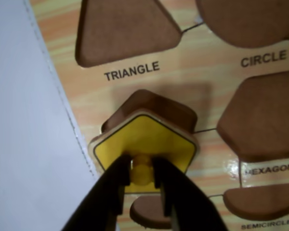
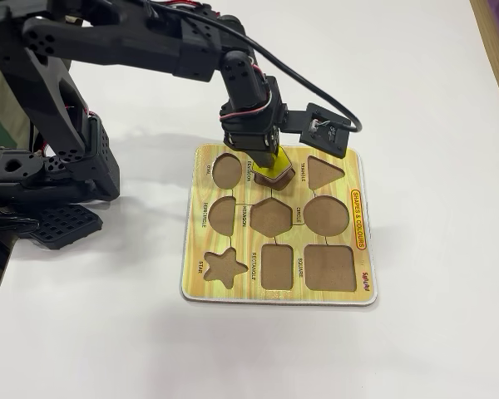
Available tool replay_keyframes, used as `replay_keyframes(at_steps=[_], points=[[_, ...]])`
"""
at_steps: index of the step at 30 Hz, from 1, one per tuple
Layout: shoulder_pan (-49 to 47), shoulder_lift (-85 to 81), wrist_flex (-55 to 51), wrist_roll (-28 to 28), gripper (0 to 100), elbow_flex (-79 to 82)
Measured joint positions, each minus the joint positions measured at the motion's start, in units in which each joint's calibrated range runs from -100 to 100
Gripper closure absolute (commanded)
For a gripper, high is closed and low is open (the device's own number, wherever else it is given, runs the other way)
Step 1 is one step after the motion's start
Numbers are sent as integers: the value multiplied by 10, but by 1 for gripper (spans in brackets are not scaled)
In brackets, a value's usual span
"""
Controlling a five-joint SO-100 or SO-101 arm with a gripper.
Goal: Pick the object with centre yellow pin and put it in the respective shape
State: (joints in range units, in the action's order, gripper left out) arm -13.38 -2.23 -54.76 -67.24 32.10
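A yellow pentagon piece [image 1: 144, 139] with a yellow centre pin [image 1: 143, 169] sits tilted over the pentagon recess [image 1: 159, 108] of the wooden shape board [image 2: 279, 224]. It is raised and wholly out of the recess. My gripper [image 1: 143, 172] is shut on the pin, black fingers [image 1: 116, 175] on both sides. In the fixed view the gripper [image 2: 262, 162] holds the yellow piece [image 2: 274, 173] at the board's far middle row.
Empty recesses surround it: triangle [image 1: 127, 29], circle [image 1: 250, 19], hexagon [image 1: 260, 115], semicircle [image 1: 260, 202], an oval [image 2: 226, 170], star [image 2: 222, 266], rectangle [image 2: 276, 266] and square [image 2: 329, 268]. The board lies on a white table [image 2: 432, 100]. The arm base [image 2: 50, 166] stands left.
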Motion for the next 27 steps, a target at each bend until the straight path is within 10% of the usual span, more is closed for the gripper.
replay_keyframes(at_steps=[27], points=[[19,33,4,19,99,-1]])
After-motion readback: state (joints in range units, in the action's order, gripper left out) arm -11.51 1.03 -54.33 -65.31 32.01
